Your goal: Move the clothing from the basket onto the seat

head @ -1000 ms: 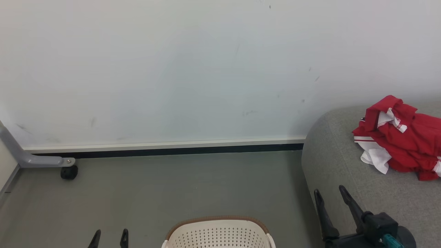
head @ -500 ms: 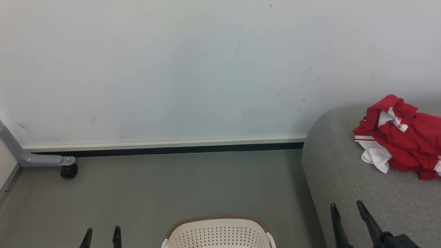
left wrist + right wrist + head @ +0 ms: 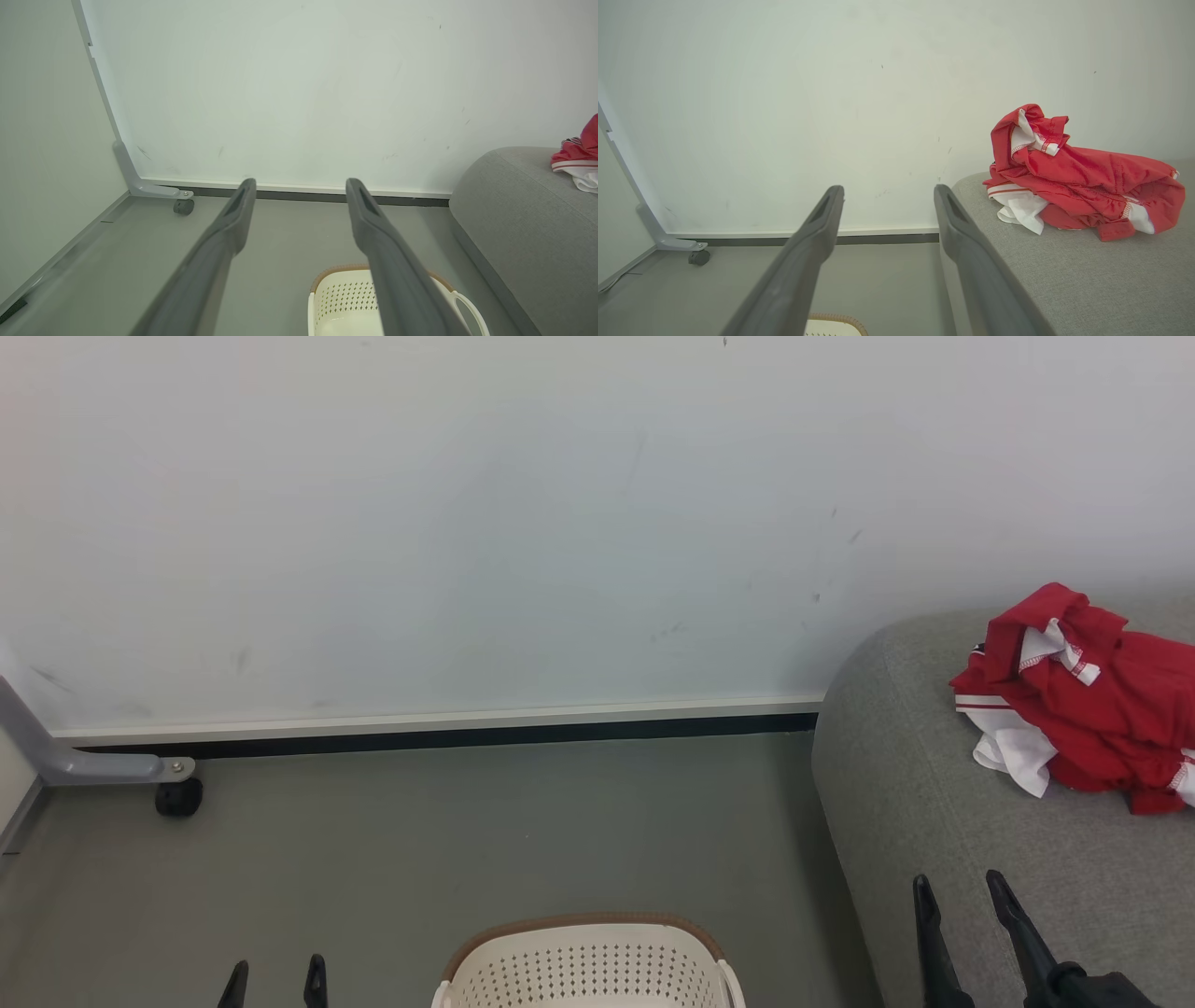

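Fingers [image 3: 224,242] spread on left gripper [image 3: 301,184] and right gripper [image 3: 887,191] — basket [image 3: 583,966] cropped.

Clothing [image 3: 1097,728] on seat [image 3: 924,803], basket [image 3: 583,971] on floor [image 3: 448,831]

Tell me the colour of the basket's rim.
Brown, on the cream basket; the head view shows it best.

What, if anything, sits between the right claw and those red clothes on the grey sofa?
Nothing visible does. The right claw, open and empty, hangs by the near end of the sofa, and the red clothes already lie heaped farther along its seat; just bare grey fabric shows between them.
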Robot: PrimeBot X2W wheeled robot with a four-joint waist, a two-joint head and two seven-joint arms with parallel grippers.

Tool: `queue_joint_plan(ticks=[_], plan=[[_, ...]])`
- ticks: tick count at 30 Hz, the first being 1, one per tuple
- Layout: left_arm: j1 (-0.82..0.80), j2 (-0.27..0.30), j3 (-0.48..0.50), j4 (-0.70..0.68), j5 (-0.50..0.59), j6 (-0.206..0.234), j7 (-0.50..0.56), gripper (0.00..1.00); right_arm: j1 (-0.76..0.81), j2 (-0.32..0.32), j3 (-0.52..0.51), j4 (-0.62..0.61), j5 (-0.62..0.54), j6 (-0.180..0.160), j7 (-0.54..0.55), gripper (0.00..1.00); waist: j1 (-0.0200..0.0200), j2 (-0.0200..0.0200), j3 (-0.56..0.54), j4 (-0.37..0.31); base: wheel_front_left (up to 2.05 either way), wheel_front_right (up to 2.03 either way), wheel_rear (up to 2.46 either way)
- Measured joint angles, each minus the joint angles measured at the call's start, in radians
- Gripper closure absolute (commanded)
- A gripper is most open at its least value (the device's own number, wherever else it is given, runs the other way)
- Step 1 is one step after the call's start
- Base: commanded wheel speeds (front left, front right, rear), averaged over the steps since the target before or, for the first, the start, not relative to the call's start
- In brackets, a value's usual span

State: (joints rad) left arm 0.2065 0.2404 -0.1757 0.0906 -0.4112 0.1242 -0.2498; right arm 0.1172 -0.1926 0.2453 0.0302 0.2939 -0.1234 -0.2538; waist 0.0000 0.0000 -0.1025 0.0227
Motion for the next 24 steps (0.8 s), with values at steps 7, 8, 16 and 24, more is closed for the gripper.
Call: queue_joint_plan(ticks=[7, 8, 16, 24], plan=[[0.0, -0.007, 0.001, 0.001, 0.01, 0.0, 0.0, 0.0, 0.005, 0.011, -0.014, -0.016, -0.02, -0.001, 0.0, 0.0, 0.0, 0.0, 0.002, 0.002, 0.0, 0.0, 0.0], [0.0, -0.007, 0.001, 0.001, 0.01, 0.0, 0.0, 0.0, 0.007, 0.012, -0.016, -0.017, -0.023, -0.001, 0.0, 0.0, 0.0, 0.0, 0.002, 0.002, 0.0, 0.0, 0.0], [0.0, -0.009, 0.001, 0.005, 0.034, 0.0, 0.0, 1.0, 0.015, 0.021, -0.026, -0.021, -0.031, -0.001, 0.0, 1.0, 0.0, 0.0, 0.002, 0.008, 0.0, 0.0, 0.0], [0.021, -0.039, -0.003, 0.062, 0.022, -0.005, 0.012, 1.0, 0.044, 0.04, -0.023, 0.042, -0.016, 0.002, 0.016, 1.0, 0.0, 0.0, 0.004, 0.008, 0.0, 0.0, 0.0]])
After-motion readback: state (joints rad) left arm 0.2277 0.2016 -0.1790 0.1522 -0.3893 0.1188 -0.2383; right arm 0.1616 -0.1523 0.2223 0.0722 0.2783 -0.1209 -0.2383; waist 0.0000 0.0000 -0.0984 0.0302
